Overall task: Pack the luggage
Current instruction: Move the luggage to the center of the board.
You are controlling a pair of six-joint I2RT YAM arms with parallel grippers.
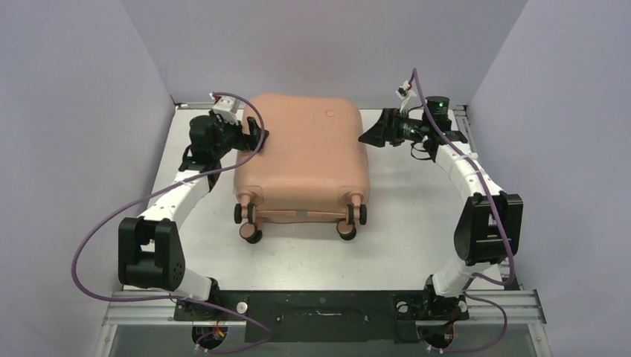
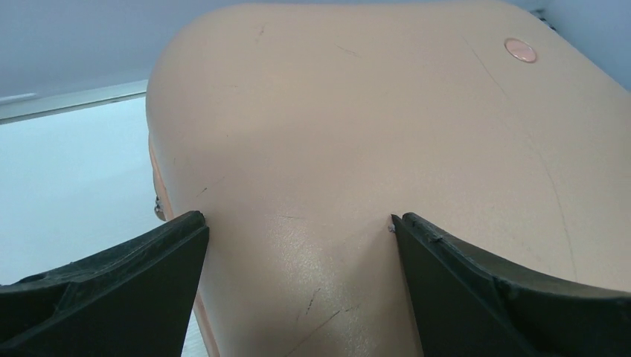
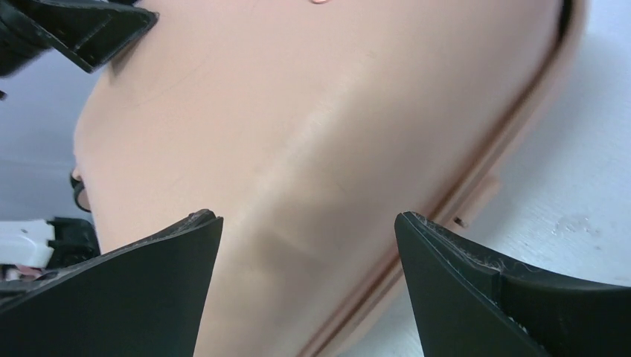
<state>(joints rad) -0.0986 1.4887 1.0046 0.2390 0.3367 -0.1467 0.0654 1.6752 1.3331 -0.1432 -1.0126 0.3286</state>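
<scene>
Closed pink luggage (image 1: 301, 156) lies flat mid-worktop (image 1: 417, 223), wheels (image 1: 251, 233) toward me. My left jaws and right jaws, both spread wide and empty, flank its far end; I'd push evenly so it doesn't slide.

Closed luggage (image 1: 301, 156) hides its inside; wrist views crop it.
</scene>
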